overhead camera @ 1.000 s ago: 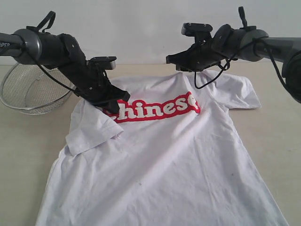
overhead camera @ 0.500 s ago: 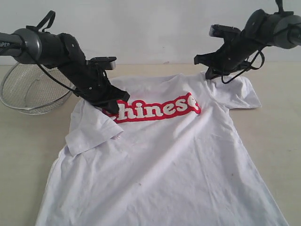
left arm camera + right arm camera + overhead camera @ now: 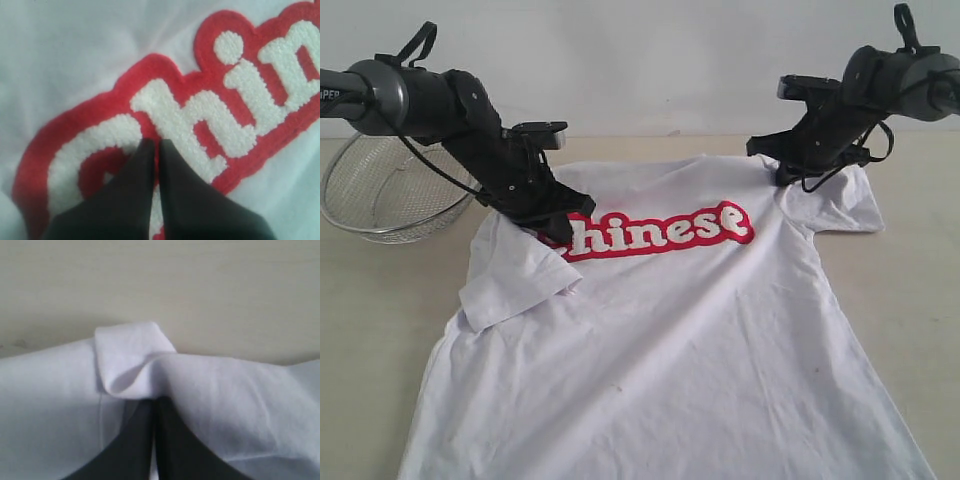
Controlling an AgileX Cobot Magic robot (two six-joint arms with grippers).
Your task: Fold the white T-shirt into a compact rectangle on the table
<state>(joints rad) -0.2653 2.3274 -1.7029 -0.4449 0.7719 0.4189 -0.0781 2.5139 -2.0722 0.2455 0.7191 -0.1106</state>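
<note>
light, limp white t-shirt (image 3: 670, 340), probably best taken by edges — right gripper (image 3: 154, 400) pinches a shoulder fold, left gripper (image 3: 156, 143) closed, tips on lettering (image 3: 200, 115).

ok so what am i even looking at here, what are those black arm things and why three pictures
It is a robot with two arms, each ending in an end effector, a two-fingered clamp. The wide picture comes from a camera off the arms; the close-ups come from a camera on each wrist. A white T-shirt lies on a beige table, a wire-mesh basket beside it. The left end effector is shut, tips on the red lettering. The right end effector is shut at the shirt's shoulder edge, where cloth bunches, so it seems to pinch it.
</note>
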